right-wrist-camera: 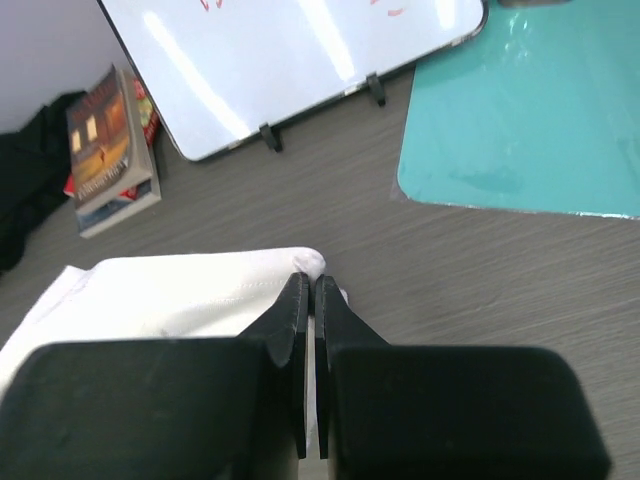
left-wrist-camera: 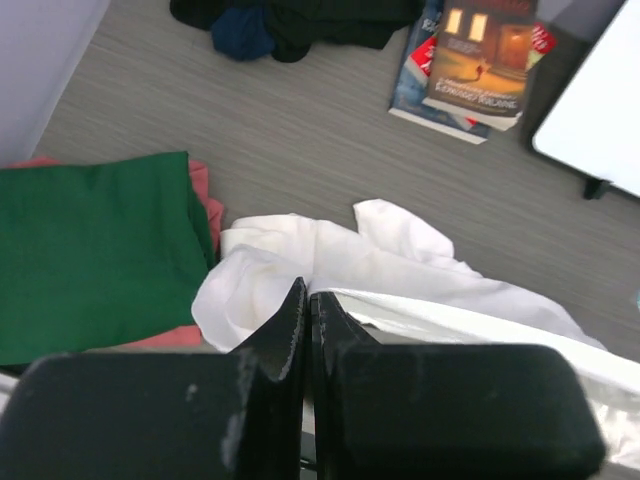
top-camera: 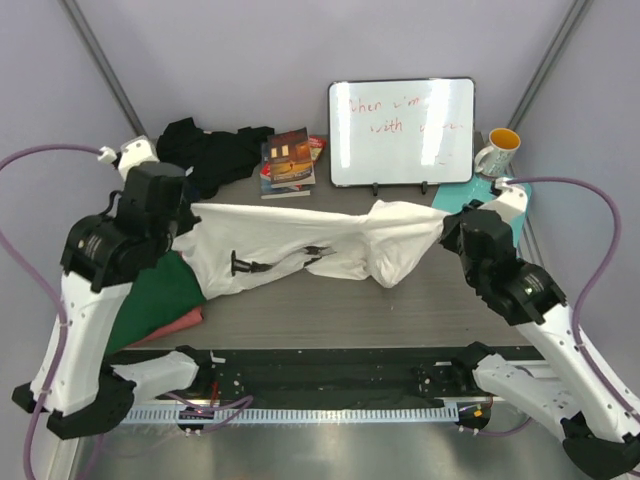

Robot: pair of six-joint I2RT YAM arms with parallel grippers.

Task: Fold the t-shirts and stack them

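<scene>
The white t-shirt (top-camera: 300,245) is strung out across the middle of the table, between the two arms, its small black printed marks facing up. The left gripper (top-camera: 185,217) has one end and the right gripper (top-camera: 446,228) the other, and the cloth sags between them.

From above the fingers are just at the edge of the fabric. The left wrist camera shows the grip properly, with the jaws pressed together on a fold of white cloth and loose folds bunched beyond them. The right wrist camera shows the same thing, its jaws pinched on a stitched edge of the shirt. I can't tell whether the lower folds rest on the table.

At the left edge a folded dark green t-shirt (top-camera: 160,292) lies on a salmon pink one (top-camera: 180,326), which shows only along its border. The black t-shirts (top-camera: 212,150) are heaped at the back left. Only the left wrist view shows something dark blue in that heap.

Just beside the heap is a small stack of books (top-camera: 290,162), then a whiteboard (top-camera: 400,130) propped upright with red writing on it. A mug (top-camera: 497,152) stands at the back right, seen only from above. The teal mat (right-wrist-camera: 520,130) lies flat beside the whiteboard and looks glossy in the right wrist view.

The table (top-camera: 400,310) is grey wood-grain, with pale walls close around it.
</scene>
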